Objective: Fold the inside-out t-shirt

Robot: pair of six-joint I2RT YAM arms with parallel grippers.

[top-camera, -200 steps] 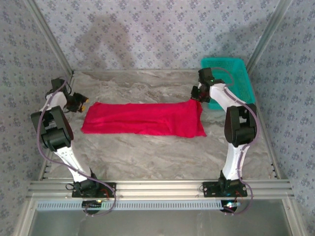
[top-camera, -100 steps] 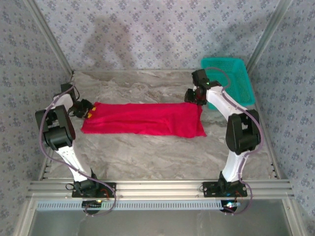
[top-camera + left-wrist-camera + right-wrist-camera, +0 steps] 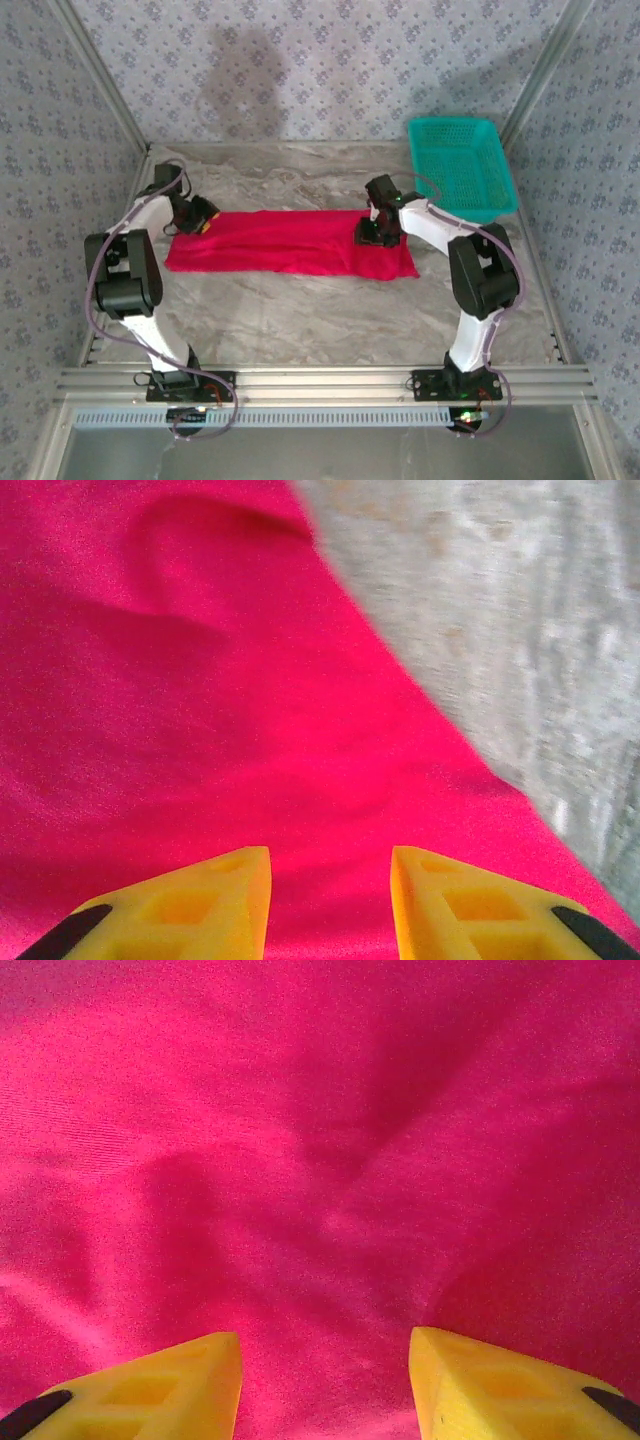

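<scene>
The inside-out t-shirt (image 3: 290, 242) lies as a long red band across the far half of the table, folded flat with a few soft wrinkles. My left gripper (image 3: 203, 220) hangs over its left end. In the left wrist view the gripper (image 3: 330, 885) is open, with red cloth (image 3: 200, 680) showing under the gap and the shirt's edge running diagonally to the right. My right gripper (image 3: 368, 234) is over the band's right part, a little in from its end. In the right wrist view it (image 3: 325, 1375) stands open above wrinkled cloth (image 3: 320, 1140), gripping nothing.
A teal mesh basket (image 3: 462, 165) stands at the back right corner, just beyond the shirt's right end. The marbled grey tabletop (image 3: 300, 320) stretches bare between the shirt and the arm bases. Patterned walls close in the left, back and right sides.
The right gripper has opened and moved left from the shirt's right end onto the cloth. The left gripper has come right from beside the left end to over it.
</scene>
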